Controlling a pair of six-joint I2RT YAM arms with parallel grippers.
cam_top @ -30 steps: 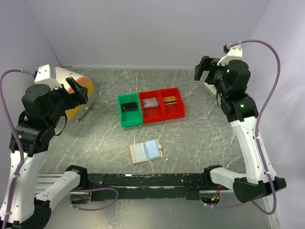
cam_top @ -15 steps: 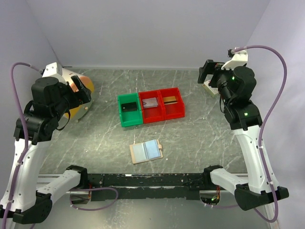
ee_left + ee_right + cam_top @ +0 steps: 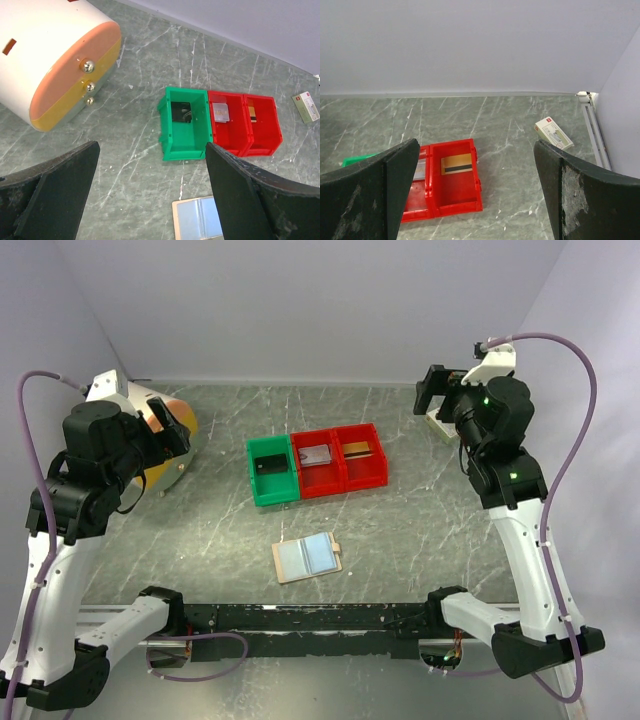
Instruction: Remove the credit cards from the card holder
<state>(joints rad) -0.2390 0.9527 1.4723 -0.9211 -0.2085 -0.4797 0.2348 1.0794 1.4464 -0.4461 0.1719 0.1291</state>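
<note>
The card holder lies open on the table near the front, pale blue-grey pockets up; its corner shows in the left wrist view. The credit cards lie in bins: a dark one in the green bin, a silver-grey one in the middle red bin, a gold one in the right red bin. My left gripper hangs open high at the far left. My right gripper hangs open high at the far right. Neither holds or touches anything.
A green bin and two joined red bins stand in a row mid-table. A rounded white appliance with an orange and yellow end lies at the back left. A small white-and-green box lies at the back right.
Over the first half second both arms swung: the left wrist moved right and up, the right wrist moved right. Since then they have hardly moved. Cards and holder stayed put.
</note>
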